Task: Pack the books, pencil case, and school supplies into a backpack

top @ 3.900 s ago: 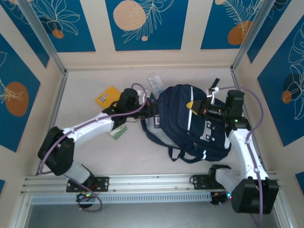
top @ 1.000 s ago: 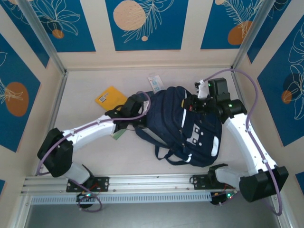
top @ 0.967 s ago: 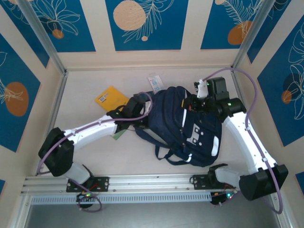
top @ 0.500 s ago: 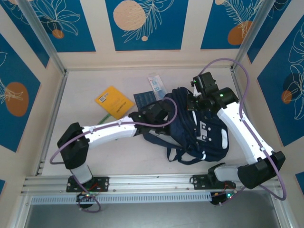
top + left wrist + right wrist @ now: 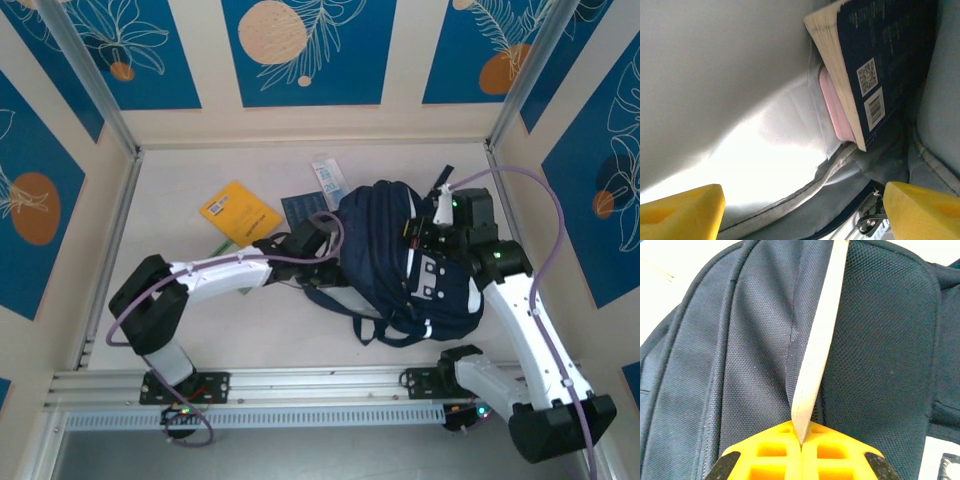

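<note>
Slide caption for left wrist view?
Open left end effector at the backpack opening; navy book and flat pink item already inside.

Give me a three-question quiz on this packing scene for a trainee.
1. True or false: the yellow-orange book lies on the table, outside the backpack.
2. The right arm's jaws are shut on: A) a white strip of the backpack, B) a pencil, C) nothing.
3. Left wrist view: what colour is the barcode-labelled book inside the backpack?
Key: 1 true; 2 A; 3 dark navy.
</note>
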Tool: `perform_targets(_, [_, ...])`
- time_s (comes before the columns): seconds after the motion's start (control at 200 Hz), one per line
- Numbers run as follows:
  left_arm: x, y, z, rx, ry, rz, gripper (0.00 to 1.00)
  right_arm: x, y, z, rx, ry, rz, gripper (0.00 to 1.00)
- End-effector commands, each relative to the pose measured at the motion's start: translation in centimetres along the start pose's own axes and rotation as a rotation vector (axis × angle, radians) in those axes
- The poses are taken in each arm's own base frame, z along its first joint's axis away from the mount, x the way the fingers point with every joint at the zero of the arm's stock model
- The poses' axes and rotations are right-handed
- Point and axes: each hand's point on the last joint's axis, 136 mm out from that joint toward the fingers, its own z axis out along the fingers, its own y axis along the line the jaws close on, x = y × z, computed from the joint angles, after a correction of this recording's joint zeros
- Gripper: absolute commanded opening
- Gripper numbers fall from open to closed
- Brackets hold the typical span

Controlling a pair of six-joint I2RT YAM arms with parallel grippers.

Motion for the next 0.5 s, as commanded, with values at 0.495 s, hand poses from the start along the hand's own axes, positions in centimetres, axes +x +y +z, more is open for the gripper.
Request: perform_targets(0.495, [-4.4,5.9,-15.7,-0.239,-0.314,-0.090,0.86,0.7,-5.7,3.4,0.331,0.048,0.032,0.00])
